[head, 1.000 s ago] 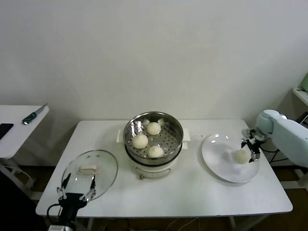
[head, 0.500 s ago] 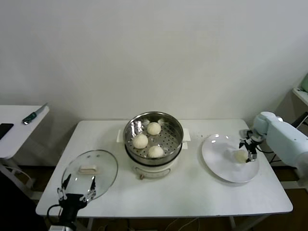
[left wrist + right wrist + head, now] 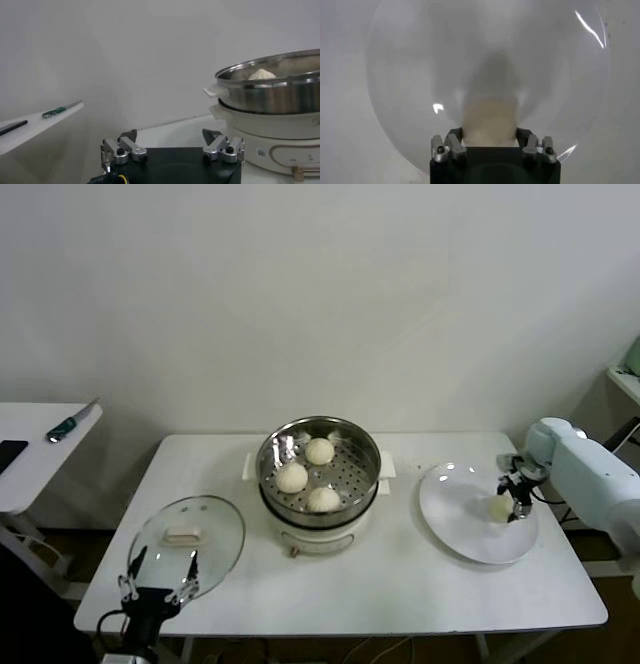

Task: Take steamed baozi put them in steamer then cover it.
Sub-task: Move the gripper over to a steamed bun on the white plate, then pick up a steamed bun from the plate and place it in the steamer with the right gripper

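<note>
One last steamed baozi (image 3: 499,507) on the white plate (image 3: 455,524), at the right of the head view, between the fingers of the right gripper (image 3: 512,496); three more baozi (image 3: 306,475) already down in the steamer (image 3: 319,465) at the centre, well apart from the plate. Soft, smooth dough, so likely to dent or squirt sideways out of a pinch that lands off-centre or bites too hard; too light a hold, and a roll back onto the plate, or a drop on the table (image 3: 420,584) somewhere between plate and steamer. Also a chance of dragging the plate along if the fingertips press down on its glazed surface while closing. From the right wrist view, bun (image 3: 489,120) sitting squarely between the two finger mounts, jaws drawn in close against its flanks; appears to be a pinch on the baozi, though actual contact on both sides hidden under the gripper body, so grip judged rather than confirmed. No lift yet: bun resting on the plate. Further out, cover (image 3: 188,542) lying flat on the table at lower left of the head view, handle up, not yet on the steamer. Left gripper (image 3: 158,577) parked just beside the cover's near edge, fingers spread wide, holding nothing.
</note>
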